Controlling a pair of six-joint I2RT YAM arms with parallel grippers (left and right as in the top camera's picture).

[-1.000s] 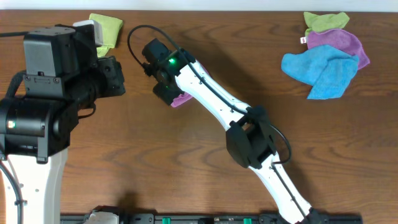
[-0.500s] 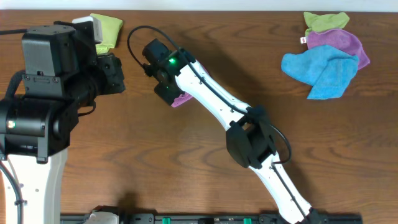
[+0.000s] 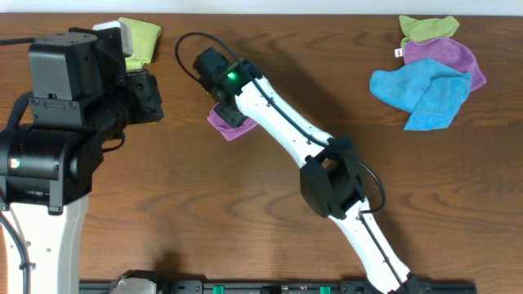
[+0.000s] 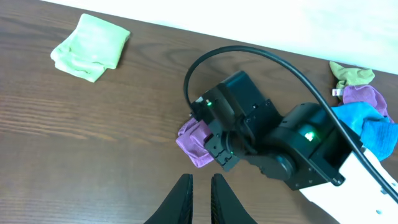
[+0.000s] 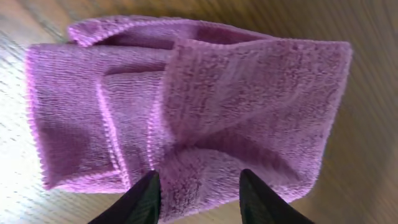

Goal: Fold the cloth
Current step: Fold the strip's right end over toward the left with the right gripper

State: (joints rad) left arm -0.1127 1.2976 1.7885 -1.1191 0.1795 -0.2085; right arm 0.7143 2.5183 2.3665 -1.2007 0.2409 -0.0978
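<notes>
Shows a purple cloth [image 3: 222, 124] folded small on the table [image 3: 163, 212], toward 11 o'clock of centre. Has the right gripper [image 5: 199, 198] directly over it, released, fingers [image 5: 148, 198] spread across its near edge. Has the left gripper [image 4: 200, 198] near the cloth's 9 o'clock, narrowly parted, empty.
</notes>
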